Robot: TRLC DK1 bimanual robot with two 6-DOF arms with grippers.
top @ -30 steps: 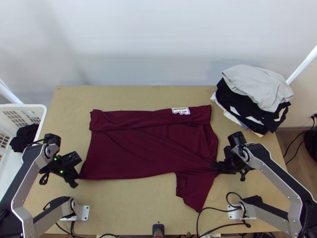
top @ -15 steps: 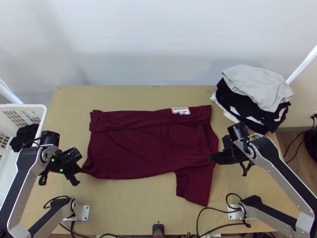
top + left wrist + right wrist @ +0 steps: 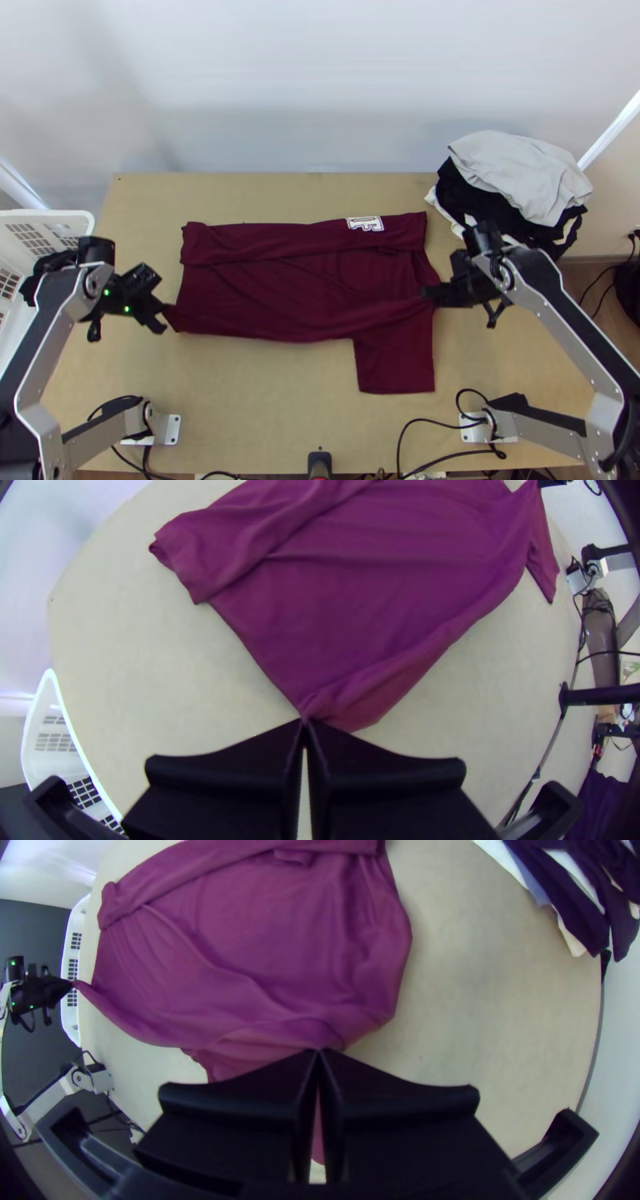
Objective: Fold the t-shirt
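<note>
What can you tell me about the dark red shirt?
The t-shirt is soft-looking maroon cloth, lying creased on the table, its far side folded over in a strip bearing a white print. A sleeve spreads toward the near edge. The left gripper pinches the shirt's near left corner; the right gripper pinches cloth where that sleeve begins.

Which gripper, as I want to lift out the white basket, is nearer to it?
Left. The left gripper, pinching a T-shirt corner, is close beside the white basket; the right gripper is at the T-shirt's opposite side.
</note>
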